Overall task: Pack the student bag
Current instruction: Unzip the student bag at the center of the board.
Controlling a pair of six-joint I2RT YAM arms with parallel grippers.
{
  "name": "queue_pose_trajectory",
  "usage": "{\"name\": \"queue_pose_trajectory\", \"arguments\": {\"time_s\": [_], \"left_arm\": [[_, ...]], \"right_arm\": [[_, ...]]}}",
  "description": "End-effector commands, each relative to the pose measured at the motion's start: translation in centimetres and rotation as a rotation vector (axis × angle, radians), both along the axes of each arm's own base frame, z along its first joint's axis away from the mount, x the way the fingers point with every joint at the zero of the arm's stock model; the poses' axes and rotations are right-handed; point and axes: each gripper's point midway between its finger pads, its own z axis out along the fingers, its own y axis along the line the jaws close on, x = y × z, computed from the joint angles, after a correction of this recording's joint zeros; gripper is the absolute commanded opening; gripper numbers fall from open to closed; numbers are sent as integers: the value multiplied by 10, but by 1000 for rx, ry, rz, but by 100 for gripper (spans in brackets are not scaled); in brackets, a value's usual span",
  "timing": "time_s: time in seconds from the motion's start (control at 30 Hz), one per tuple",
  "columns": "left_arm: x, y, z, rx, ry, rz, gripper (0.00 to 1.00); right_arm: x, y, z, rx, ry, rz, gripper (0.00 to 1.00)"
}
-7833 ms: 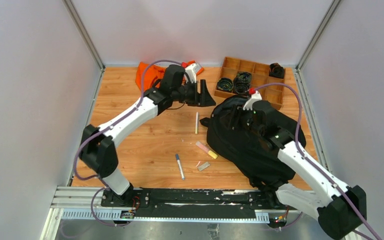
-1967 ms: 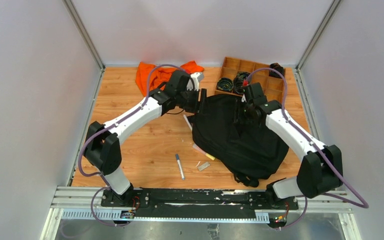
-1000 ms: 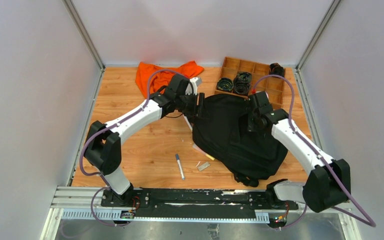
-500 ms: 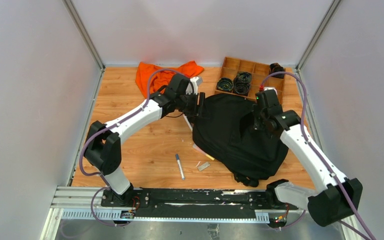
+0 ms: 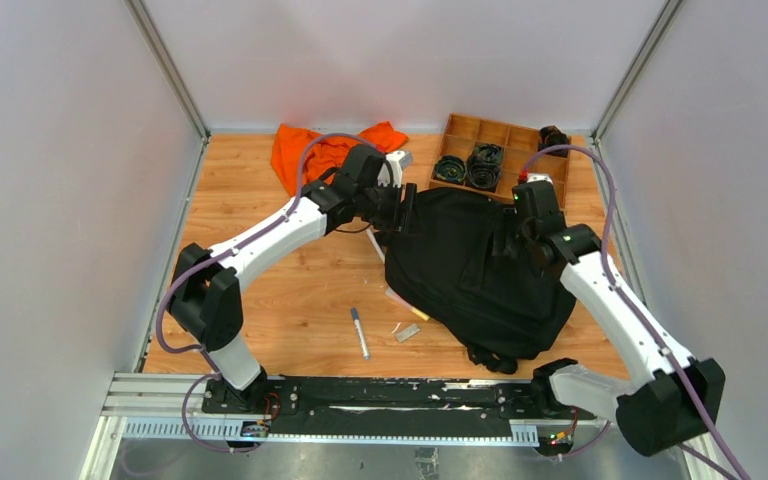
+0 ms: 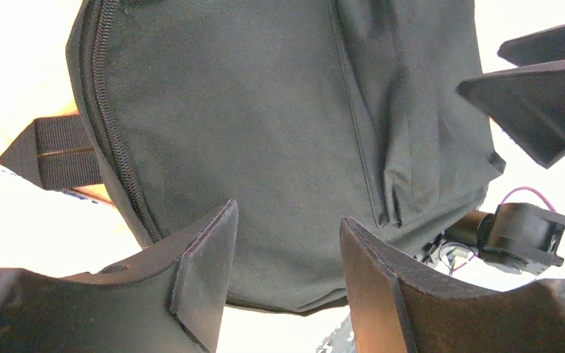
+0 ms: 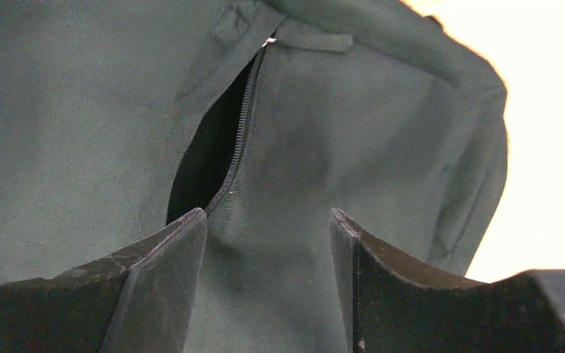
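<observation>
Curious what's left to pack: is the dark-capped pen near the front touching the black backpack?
Apart. The top view shows bare table between the pen and the backpack.

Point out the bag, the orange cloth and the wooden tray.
bag [image 5: 450, 262]: top external view, its front panel.
orange cloth [image 5: 285, 150]: top external view, its left part.
wooden tray [image 5: 513, 135]: top external view, a bare compartment.

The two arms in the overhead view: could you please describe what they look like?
Both the left arm and right arm have white link shells, black joints and a purple cable looping alongside. The left gripper and right gripper each have two black wedge-shaped fingers.
</observation>
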Motion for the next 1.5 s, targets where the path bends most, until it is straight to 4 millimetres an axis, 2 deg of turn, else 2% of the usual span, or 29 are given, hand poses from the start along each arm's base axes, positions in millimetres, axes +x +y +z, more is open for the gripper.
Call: {"name": "queue_pose_trajectory", "arguments": {"time_s": [0.0, 0.17, 0.47, 0.57, 0.67, 0.8, 1.03, 1.1, 1.23, 1.33, 1.4, 1.47], "left_arm": [[-1, -5, 8, -14, -20, -18, 59], [-2, -5, 7, -13, -19, -18, 59], [-6, -9, 5, -15, -11, -30, 60], [-7, -9, 4, -17, -11, -32, 60], [-8, -10, 3, -19, -6, -38, 60], [-8, -10, 2, -15, -4, -42, 60], [-7, -14, -2, -25, 7, -45, 60], [-6, -14, -2, -26, 7, -45, 60], [-7, -13, 0, -26, 5, -43, 60], [-9, -11, 0, -30, 3, -37, 60], [-10, -9, -1, -23, 1, -33, 60], [-11, -7, -3, -16, 1, -29, 60]], "right_arm": [[3, 12, -18, 38, 74, 30, 67], [15, 16, -33, 33, 93, 18, 69], [42, 10, -70, -49, 155, -48, 70], [49, -1, -83, -114, 160, -92, 70], [44, -18, -89, -210, 198, -141, 69], [33, -36, -80, -280, 201, -189, 68], [21, -45, -37, -278, 107, -186, 59], [18, -50, -31, -297, 99, -181, 57], [12, -59, -33, -328, 105, -192, 56], [11, -54, -32, -301, 115, -177, 55], [11, -43, -30, -248, 121, -139, 53], [11, -31, -30, -189, 126, -96, 45]]}}
